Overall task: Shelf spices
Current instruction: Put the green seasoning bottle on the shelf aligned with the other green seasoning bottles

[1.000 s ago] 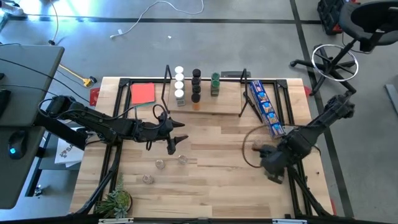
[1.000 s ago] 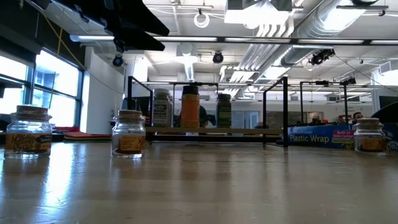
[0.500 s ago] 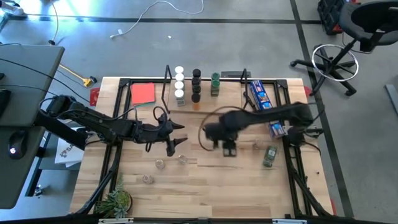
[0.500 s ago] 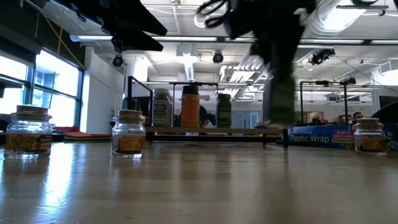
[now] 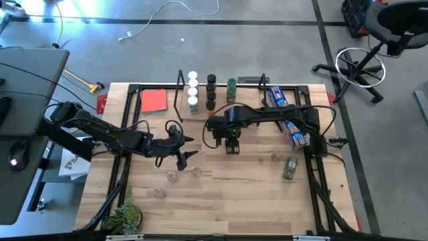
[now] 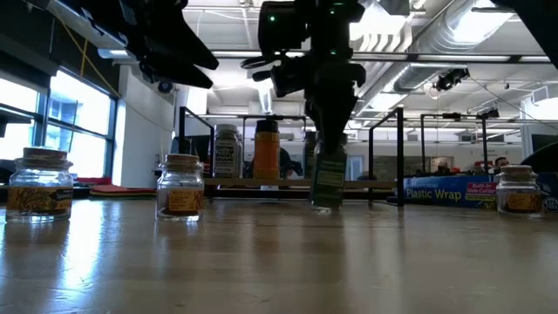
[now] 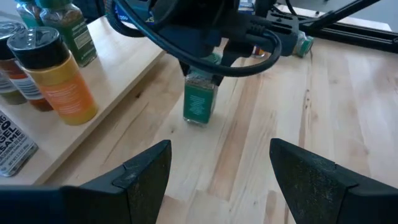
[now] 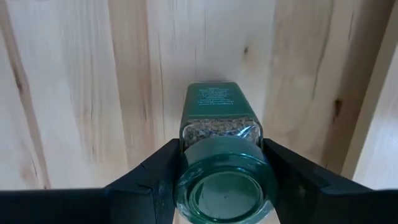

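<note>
Worktop [image 5: 221, 194]: light wood. Shelf [image 5: 221, 110]: far centre, carrying three rows of spices [image 5: 193, 92]. Right gripper [image 5: 231, 144]: near the shelf's front, clamped on a green-lidded jar [image 8: 221, 134]. Left gripper [image 5: 187, 152]: left of centre, fingers spread, empty.

Table [image 5: 221, 191]: pale wood planks, visible grain and knots, smooth satin finish that reflects light in the low view.
Shelf [image 5: 221, 112]: light wooden board, thin black metal wire frame.
Green-lidded jar [image 8: 221, 134]: clear glass or plastic body, glossy green lid, green paper label.
Orange jar [image 7: 59, 78]: translucent plastic, shiny black cap.
Small clear jars [image 6: 180, 187]: glossy glass, printed labels.
Right gripper [image 8: 221, 177]: matt black plastic fingers.
Red card [image 5: 154, 100]: flat, matt.
Blue packet [image 5: 286, 115]: glossy printed carton.
</note>
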You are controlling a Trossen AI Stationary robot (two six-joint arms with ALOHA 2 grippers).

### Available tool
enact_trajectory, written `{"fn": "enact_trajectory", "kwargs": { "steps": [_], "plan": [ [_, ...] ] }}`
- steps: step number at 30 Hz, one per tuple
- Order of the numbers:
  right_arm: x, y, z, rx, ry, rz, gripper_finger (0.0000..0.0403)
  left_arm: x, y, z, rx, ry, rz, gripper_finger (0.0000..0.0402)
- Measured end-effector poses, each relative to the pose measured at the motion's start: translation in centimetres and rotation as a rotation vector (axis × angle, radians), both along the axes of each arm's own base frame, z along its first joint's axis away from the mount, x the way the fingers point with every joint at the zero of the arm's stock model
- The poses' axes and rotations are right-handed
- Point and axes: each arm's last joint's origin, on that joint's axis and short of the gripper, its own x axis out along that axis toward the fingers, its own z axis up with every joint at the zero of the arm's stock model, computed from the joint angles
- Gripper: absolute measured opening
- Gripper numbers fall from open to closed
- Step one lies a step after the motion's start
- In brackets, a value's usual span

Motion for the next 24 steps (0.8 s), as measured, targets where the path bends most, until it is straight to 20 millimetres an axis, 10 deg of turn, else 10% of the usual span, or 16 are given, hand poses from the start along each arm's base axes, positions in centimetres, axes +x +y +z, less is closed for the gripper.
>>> {"fn": "enact_trajectory", "kwargs": {
  "steps": [13,19,24],
  "plan": [
    [-0.9,-0.2,3.4,-0.101,-0.112,0.041,0.0308,0.0,0.0,0.0,-0.019,-0.001,-0.003,0.0268],
    [-5.3,0.7,6.5,-0.121,-0.245,0.054,0.031,0.0,0.0,-0.1,-0.016,0.006,-0.002,0.0268],
    [-9.7,0.9,3.4,-0.115,-0.474,0.002,0.0311,0.0,0.0,-0.1,-0.015,0.006,-0.002,0.0268]
  ]
}}
